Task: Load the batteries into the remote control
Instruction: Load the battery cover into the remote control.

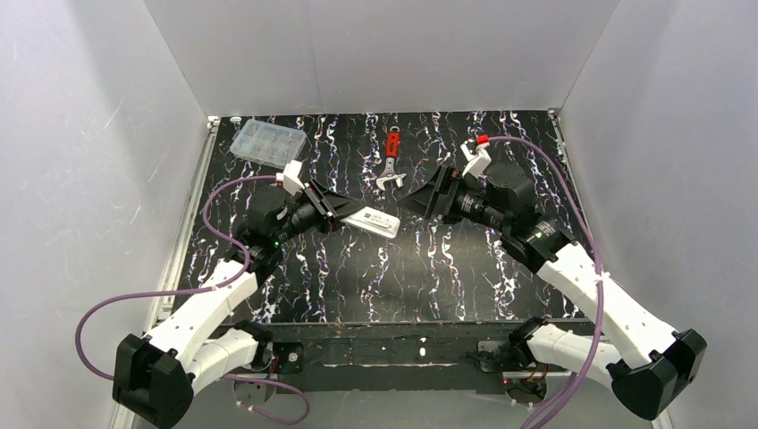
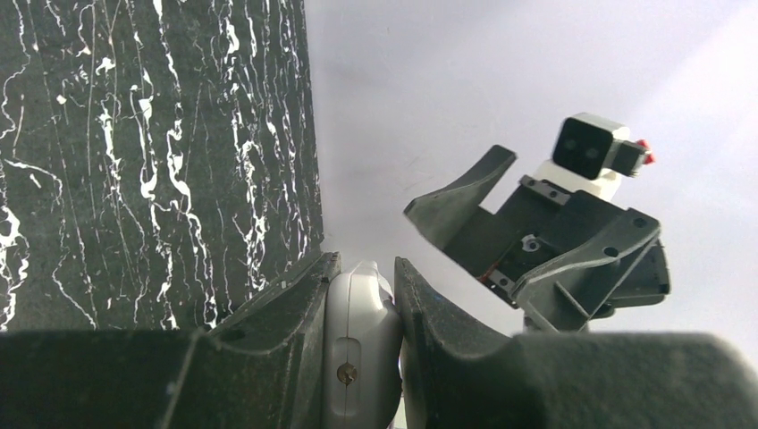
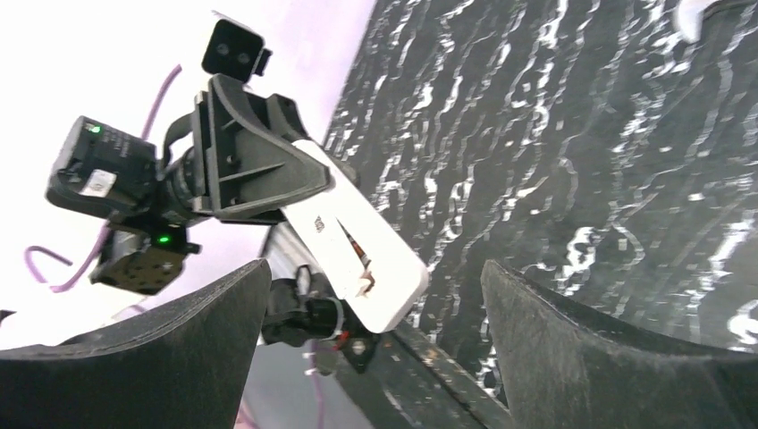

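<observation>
The left gripper [image 1: 338,214] pinches the remote control [image 1: 374,222] by one short end only, with its jaws closed firmly on the two sides. The rest of the body sticks out free toward 4 o'clock, apparently lifted above the middle of the table [image 1: 447,277]. Here seems to lie the main risk: any push on the far end would work like a lever against this small grip, so the remote could turn between the pads or slip out and drop on the table. The right gripper [image 1: 418,198] waits just beside that free end, at about 2 o'clock from it, with jaws spread wide and nothing between them. No battery is visible in any view, so if these jaws close now they would probably catch the remote itself, and two grips pulling in different directions could twist it. The remote is slim, white and rectangular, of smooth plastic that probably slides easily. In the right wrist view its back faces the camera and shows a long open recess with something reddish inside. Whether batteries already sit there cannot be told.
</observation>
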`<state>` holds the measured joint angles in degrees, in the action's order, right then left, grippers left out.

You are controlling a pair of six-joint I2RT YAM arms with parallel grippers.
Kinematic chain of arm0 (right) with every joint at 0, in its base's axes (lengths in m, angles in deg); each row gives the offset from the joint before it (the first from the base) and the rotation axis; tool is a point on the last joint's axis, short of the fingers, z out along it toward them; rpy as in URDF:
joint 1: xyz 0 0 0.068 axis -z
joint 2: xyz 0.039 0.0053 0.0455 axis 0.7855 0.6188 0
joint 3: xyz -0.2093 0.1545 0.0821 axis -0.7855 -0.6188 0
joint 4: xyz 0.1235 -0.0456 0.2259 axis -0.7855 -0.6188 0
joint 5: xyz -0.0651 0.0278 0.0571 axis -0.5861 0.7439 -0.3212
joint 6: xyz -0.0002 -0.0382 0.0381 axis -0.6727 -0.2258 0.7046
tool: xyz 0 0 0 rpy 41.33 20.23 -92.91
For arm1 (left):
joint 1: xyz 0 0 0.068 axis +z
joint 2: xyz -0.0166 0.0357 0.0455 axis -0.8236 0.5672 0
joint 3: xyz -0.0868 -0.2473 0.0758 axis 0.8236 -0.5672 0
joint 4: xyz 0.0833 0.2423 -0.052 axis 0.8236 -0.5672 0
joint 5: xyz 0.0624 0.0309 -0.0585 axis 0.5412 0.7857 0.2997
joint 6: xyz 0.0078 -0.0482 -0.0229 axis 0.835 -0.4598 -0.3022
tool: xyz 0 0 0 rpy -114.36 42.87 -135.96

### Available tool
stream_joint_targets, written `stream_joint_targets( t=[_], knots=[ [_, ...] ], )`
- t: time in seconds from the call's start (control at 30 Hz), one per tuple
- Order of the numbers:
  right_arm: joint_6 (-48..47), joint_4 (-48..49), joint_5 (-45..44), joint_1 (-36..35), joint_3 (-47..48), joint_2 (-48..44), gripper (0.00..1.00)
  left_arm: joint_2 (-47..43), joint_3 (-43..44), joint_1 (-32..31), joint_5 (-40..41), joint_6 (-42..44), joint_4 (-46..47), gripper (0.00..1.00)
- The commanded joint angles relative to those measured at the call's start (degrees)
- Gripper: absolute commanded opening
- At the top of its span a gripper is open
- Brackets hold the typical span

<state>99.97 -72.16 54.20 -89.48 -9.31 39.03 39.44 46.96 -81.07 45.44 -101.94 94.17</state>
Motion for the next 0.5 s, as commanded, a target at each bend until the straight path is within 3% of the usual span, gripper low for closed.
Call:
stream_joint_targets(
  t=[0.0,0.47],
  knots=[
    [10.52,12.53,5.44,0.18,-3.92,-0.69,0.96,-0.06,2.36,-0.12,-0.55,-1.04,5.49,0.00],
    [15.45,18.75,8.54,0.21,-7.57,0.32,0.96,0.64,3.31,-0.12,-0.54,-1.24,6.25,0.00]
  ],
)
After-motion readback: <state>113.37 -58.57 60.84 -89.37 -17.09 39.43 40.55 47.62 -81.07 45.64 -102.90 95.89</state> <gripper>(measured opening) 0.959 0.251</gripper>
